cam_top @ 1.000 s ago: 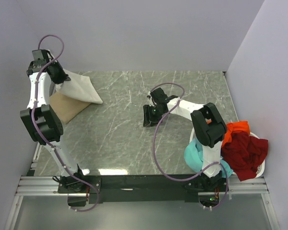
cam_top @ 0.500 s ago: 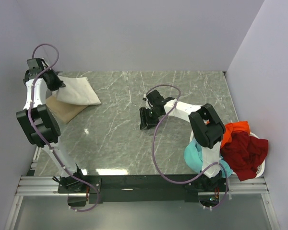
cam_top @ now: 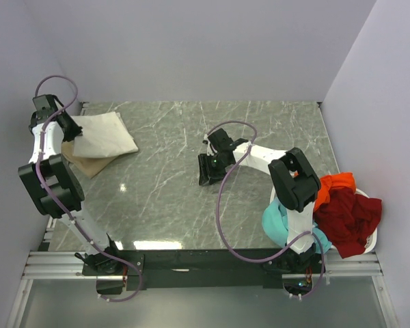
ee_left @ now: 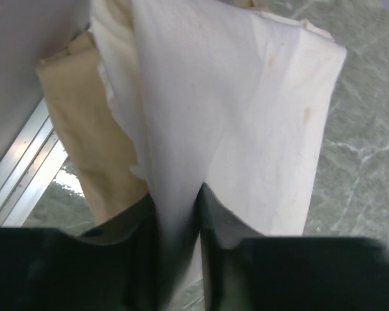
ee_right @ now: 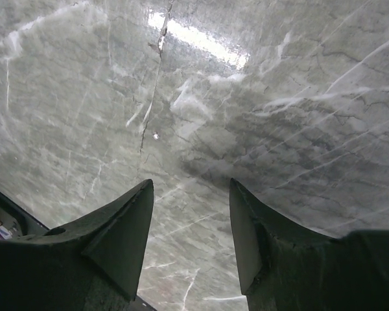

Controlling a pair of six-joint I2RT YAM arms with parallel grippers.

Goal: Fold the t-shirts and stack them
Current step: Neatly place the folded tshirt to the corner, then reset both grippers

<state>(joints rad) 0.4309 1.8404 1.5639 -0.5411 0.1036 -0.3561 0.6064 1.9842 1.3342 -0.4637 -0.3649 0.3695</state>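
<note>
Cream-white t-shirt [cam_top: 104, 137] lies folded at the far left, atop the tan t-shirt [cam_top: 89, 164], its edge pinched by the left gripper [ee_left: 178, 201]. The right gripper [ee_right: 191, 214] hangs over the table [cam_top: 164, 191], jaws apart.

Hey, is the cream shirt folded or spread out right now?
Folded: the cream shirt is a compact rectangle lying on the tan shirt, pinched at its edge by the left gripper.

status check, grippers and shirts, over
Left gripper pinching the cream-white t-shirt, which overlaps the tan t-shirt, far left. Right gripper open, empty, over mid table. Other shirts heaped at the basket. Nothing in the way.
</note>
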